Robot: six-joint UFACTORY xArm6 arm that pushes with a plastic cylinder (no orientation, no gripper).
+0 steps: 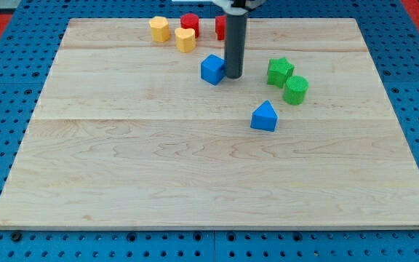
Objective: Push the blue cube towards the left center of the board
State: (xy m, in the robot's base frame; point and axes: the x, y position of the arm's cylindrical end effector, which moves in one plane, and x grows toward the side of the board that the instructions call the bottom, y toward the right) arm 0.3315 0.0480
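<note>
The blue cube (212, 69) sits on the wooden board (195, 160) near the view's top, a little left of the middle. My tip (234, 76) is at the end of the dark rod, just right of the blue cube and touching or nearly touching its right side.
A blue triangular block (264, 116) lies below and right of the tip. A green star block (279, 71) and a green cylinder (295, 89) sit to the right. Two yellow blocks (159, 29) (185, 39) and two red blocks (189, 23) (220, 28) sit along the top.
</note>
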